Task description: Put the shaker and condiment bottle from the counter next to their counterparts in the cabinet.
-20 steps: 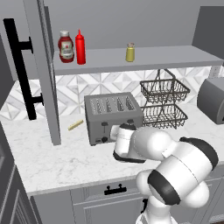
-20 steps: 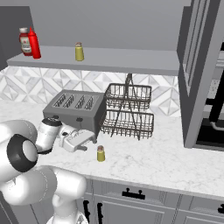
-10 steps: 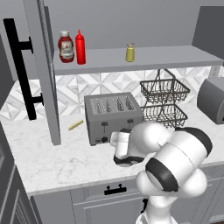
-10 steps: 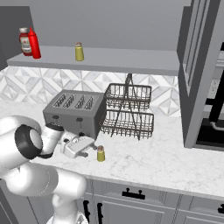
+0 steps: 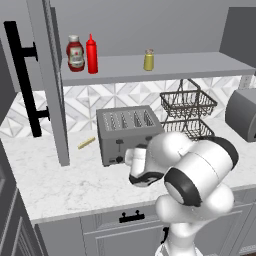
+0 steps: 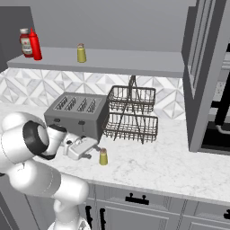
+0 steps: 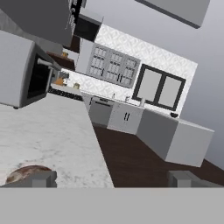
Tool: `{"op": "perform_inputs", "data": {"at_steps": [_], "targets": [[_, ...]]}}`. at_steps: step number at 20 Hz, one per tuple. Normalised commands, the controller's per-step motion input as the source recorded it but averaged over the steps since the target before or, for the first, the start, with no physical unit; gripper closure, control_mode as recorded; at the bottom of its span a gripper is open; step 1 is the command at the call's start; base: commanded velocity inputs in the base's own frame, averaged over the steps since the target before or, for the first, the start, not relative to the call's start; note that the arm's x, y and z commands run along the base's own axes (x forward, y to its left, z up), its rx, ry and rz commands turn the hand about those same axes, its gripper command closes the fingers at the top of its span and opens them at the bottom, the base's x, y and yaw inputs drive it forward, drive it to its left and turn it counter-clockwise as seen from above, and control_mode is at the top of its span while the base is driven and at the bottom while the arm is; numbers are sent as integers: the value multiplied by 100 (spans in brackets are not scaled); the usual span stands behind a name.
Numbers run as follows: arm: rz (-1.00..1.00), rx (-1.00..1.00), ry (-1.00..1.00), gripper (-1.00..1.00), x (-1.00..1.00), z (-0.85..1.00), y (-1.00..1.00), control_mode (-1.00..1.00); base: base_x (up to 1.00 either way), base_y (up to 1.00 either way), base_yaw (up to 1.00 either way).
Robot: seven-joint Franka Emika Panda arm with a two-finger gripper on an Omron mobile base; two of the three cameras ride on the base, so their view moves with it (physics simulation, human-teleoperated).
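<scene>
mustard-olive shaker (image 6: pixel 103 157) stands upright on the marble counter (image 6: pixel 179 166), alone at the 8 o'clock side of the gripper (image 6: pixel 83 148). jaws look parted and empty, levelled low toward it, likely lining up a side grasp. red condiment bottle (image 5: pixel 91 54) is already on the cabinet (image 5: pixel 165 67) shelf, beside the ketchup bottle (image 5: pixel 75 53). yellow shaker (image 5: pixel 148 60) waits farther along.

Grey rendered kitchen. White diamond-patterned tile backsplash (image 6: pixel 27 87) on the wall beyond the gripper (image 6: pixel 85 150). Dark brown floor (image 7: pixel 144 164) ahead of the gripper in the hand view, with grey base cabinets (image 7: pixel 124 118), glass-fronted wall cabinets (image 7: pixel 109 65) and a dark-framed window (image 7: pixel 159 87) on the far white wall. Even, shadowless light.
</scene>
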Motion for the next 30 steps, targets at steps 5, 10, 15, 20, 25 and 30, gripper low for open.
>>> {"op": "perform_inputs", "data": {"at_steps": [5,10,15,20,25,30], "targets": [[5,0,-4,-100,14,-2,4,-100,0,0,0],[5,0,-2,-100,0,-3,0,-100,0,0,0],[2,0,-2,-100,0,-4,0,-100,0,0,0],[5,0,-1,-100,0,-18,0,-100,0,0,0],[7,0,0,-100,3,-31,0,-100,0,0,0],[8,0,0,-100,5,-24,0,-100,0,0,0]]}}
